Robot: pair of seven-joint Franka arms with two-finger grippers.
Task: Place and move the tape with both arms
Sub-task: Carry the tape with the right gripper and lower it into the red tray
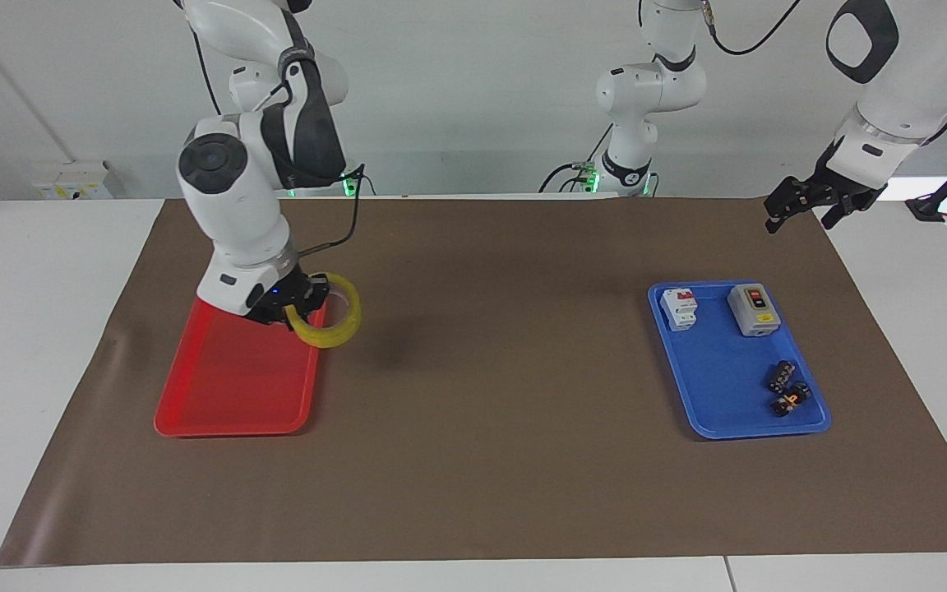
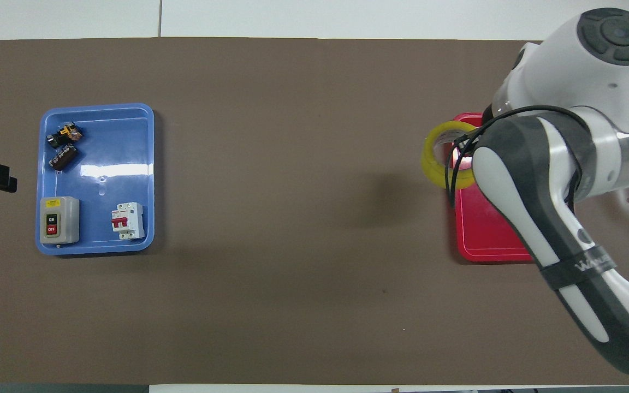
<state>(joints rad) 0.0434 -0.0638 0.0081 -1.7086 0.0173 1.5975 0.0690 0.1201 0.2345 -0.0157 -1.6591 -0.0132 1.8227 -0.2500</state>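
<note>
Right tool [image 1: 297,306], clenched on the rim of the tape [image 1: 327,321], carries the tilted roll in the air over the red tray's [image 1: 227,386] edge at the surface's 3 o'clock, presumably for release there, while the left tool [image 1: 802,205] waits aloft.

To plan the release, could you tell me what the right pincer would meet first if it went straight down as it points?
Probably the red tray: the right pincer, holding the tape, hangs over its edge, though depth is unclear.
</note>
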